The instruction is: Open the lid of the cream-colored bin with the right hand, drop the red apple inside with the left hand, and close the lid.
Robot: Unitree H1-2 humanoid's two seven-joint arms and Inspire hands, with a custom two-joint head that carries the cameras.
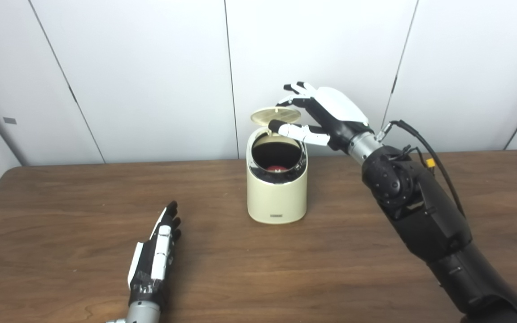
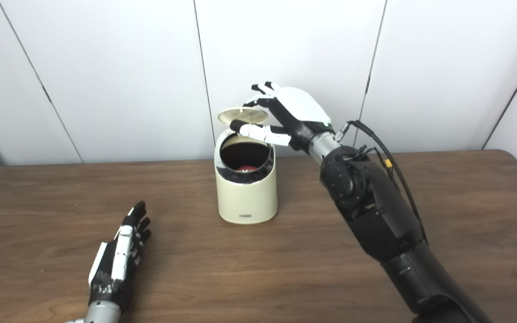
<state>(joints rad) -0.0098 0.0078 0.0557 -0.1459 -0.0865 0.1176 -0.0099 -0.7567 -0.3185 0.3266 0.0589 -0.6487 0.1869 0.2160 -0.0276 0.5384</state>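
Left eye view, near edge first: left hand [image 1: 155, 255] hung above the table [image 1: 330, 269], fingers straight and a little apart, holding nothing, well short of the bin. Farther in, at mid-table, stood the cream bin [image 1: 277, 197], upright, mouth uncovered. Down inside its dark well showed a patch of red, the apple [image 1: 277, 168], already dropped in and resting low. Behind and above the mouth, the lid [image 1: 275, 115] was tilted up on its rear hinge, steeply. Right hand [image 1: 319, 116] reached in from the right side, fingertips over the lid's upper edge and thumb stretched beneath it, just above the rim; appeared to pinch the lid loosely, though firm contact could not be confirmed. Plain white wall panels [image 1: 128, 67] at the back.

Judged as the last step: opening and dropping done, closing left. Next move would call for lowering the lid forward and down over the mouth until seated, thumb drawn clear of the rim beforehand, bin kept from tipping or sliding.
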